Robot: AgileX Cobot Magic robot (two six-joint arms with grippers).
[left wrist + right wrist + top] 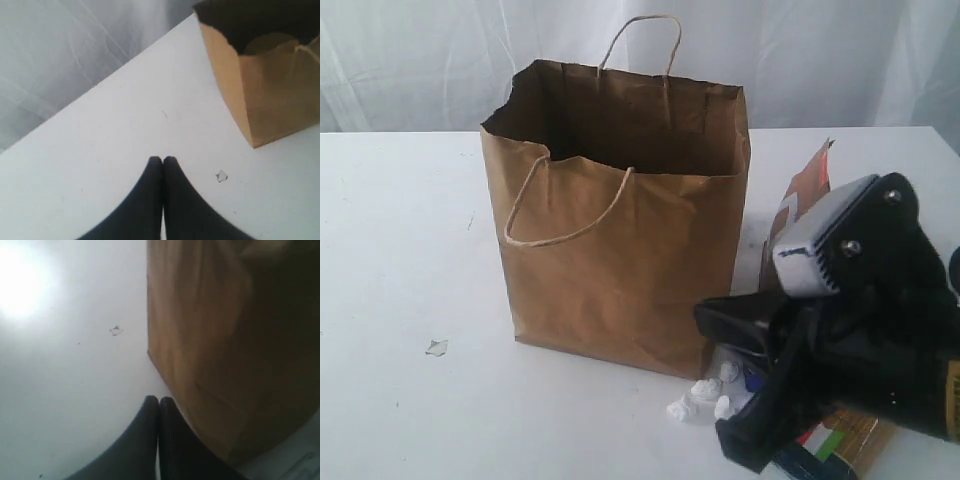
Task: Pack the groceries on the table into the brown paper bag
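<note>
Both jaws pinched shut, empty. Open bag [620, 250] stands upright on the desk [400, 250]; pouch [808, 190] and packet [845, 440] sit just beside it, crowded by both arms. Risk: arm swing clips the bag wall, tips or crumples it.
</note>
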